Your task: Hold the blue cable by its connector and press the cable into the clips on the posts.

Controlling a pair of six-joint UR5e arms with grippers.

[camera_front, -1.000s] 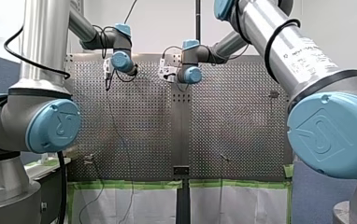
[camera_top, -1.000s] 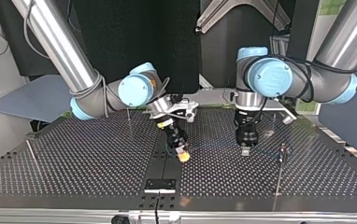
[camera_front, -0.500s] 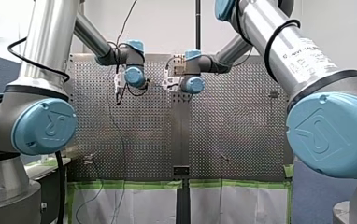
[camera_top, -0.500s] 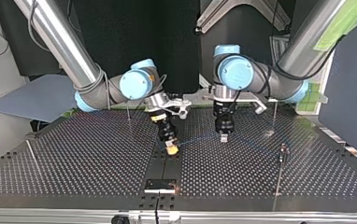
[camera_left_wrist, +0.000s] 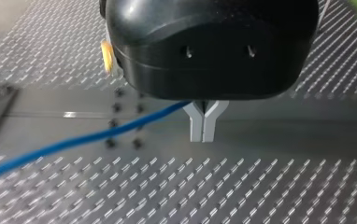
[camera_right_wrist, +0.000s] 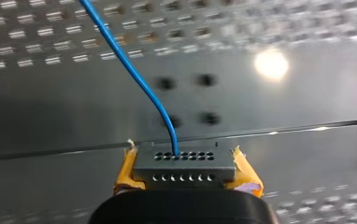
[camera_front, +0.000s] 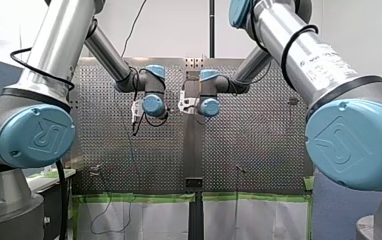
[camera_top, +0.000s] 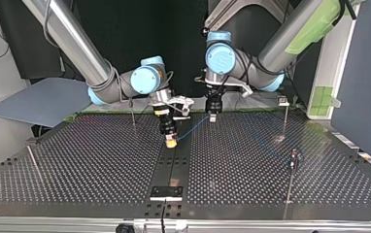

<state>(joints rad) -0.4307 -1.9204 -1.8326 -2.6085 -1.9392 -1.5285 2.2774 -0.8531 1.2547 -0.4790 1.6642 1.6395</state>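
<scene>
In the right wrist view my right gripper (camera_right_wrist: 184, 173) is shut on a grey connector (camera_right_wrist: 183, 163), pinched between its yellow pads. The blue cable (camera_right_wrist: 130, 70) rises out of the connector and runs away over the plate. In the left wrist view the grey fingers of my left gripper (camera_left_wrist: 203, 133) are pressed together on the blue cable (camera_left_wrist: 74, 142). In the top view my right gripper (camera_top: 171, 141) and my left gripper (camera_top: 213, 117) hang close together near the table's far middle. A short span of cable (camera_top: 191, 127) slopes between them.
Thin posts stand on the perforated table (camera_top: 86, 165): one behind my right gripper (camera_top: 133, 114), two at the top view's right (camera_top: 285, 114) (camera_top: 293, 162), and a leaning one at its left (camera_top: 32, 160). A small black plate (camera_top: 166, 192) lies at the near middle.
Both grippers have moved away from the top view's camera toward the far edge. My left gripper has also swung toward the middle, ending close beside my right one. Both grips are unchanged.
</scene>
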